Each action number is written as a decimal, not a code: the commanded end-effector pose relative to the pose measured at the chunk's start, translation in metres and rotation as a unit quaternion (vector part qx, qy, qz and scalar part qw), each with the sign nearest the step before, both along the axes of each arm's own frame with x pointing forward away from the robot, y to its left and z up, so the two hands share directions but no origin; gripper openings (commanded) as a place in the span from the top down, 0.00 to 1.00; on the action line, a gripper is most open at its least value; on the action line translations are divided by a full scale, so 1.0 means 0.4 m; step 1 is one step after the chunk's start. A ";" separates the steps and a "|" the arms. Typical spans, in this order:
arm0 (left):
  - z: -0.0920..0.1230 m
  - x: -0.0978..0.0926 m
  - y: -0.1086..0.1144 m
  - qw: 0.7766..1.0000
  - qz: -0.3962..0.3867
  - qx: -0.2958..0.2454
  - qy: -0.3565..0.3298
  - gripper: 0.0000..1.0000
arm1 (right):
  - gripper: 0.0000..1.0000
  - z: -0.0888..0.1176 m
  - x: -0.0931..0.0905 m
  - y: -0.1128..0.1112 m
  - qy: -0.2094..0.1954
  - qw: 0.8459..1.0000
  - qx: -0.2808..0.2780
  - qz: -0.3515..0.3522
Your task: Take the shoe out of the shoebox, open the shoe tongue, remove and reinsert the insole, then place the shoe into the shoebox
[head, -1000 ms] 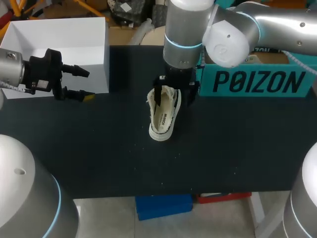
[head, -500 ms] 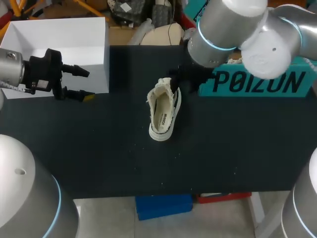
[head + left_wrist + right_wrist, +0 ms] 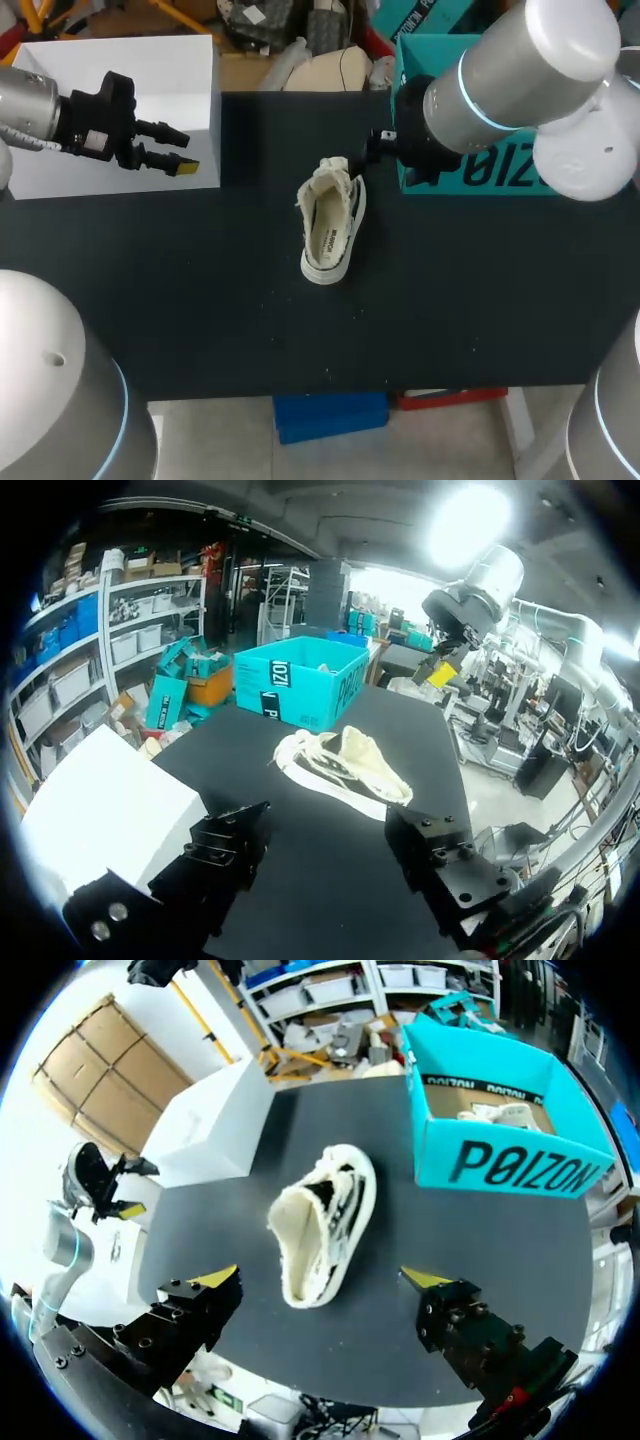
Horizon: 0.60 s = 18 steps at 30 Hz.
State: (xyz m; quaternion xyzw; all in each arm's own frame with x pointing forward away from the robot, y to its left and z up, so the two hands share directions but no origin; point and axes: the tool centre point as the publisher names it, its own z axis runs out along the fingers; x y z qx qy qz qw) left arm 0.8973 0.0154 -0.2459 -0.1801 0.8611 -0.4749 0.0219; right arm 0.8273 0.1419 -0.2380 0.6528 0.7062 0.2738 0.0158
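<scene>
from the head view: finds the shoe (image 3: 330,232) out of any box, upright mid-counter (image 3: 200,320), long axis running 12 to 6 o'clock, mouth open upward. puts the teal box (image 3: 500,175) at the shoe's 2 o'clock and the white box (image 3: 120,70) at its 10 o'clock. shows the left pincer (image 3: 178,148) spread wide and empty in front of the white box, well apart from the shoe. hides the right pincer's tips under its own arm, near the shoe's 1 o'clock by the teal box corner.

from the left wrist: looks past the left pincer (image 3: 330,840), fingers parted around nothing, to the shoe (image 3: 345,765) at its 12 o'clock, teal box (image 3: 300,685) beyond.

from the right wrist: looks down through the right pincer (image 3: 320,1280), fully spread and holding nothing, onto the shoe (image 3: 320,1220) just ahead, untouched. leaves unclear how firmly the insole is seated.

likely trouble: with nothing pinning the shoe, could drag or lift the whole shoe when tugging the insole, or tip it onto its side. could snag a fingertip in the loose laces, or let the tongue flop back over the mouth. coming down at the shoe's 12 o'clock end, could clip the teal box wall. on refitting, could buckle the insole against the lining.
</scene>
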 end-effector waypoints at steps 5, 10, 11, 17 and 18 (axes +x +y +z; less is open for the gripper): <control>0.016 0.080 -0.069 0.997 -0.058 0.034 0.034 1.00 | 0.00 -0.003 0.000 0.000 -0.001 1.000 0.002 0.000; 0.016 0.107 -0.127 0.991 -0.111 0.061 0.041 1.00 | 0.00 -0.003 0.000 0.000 -0.001 1.000 0.002 0.000; 0.014 0.113 -0.140 0.989 -0.123 0.066 0.051 1.00 | 0.00 -0.003 0.000 0.000 -0.001 1.000 0.002 0.000; -0.012 0.132 -0.225 0.977 -0.175 0.089 0.082 1.00 | 0.00 -0.003 0.000 0.000 -0.001 1.000 0.002 0.000; -0.018 0.135 -0.241 0.975 -0.181 0.093 0.090 1.00 | 0.00 -0.003 0.000 0.000 -0.001 1.000 0.002 0.000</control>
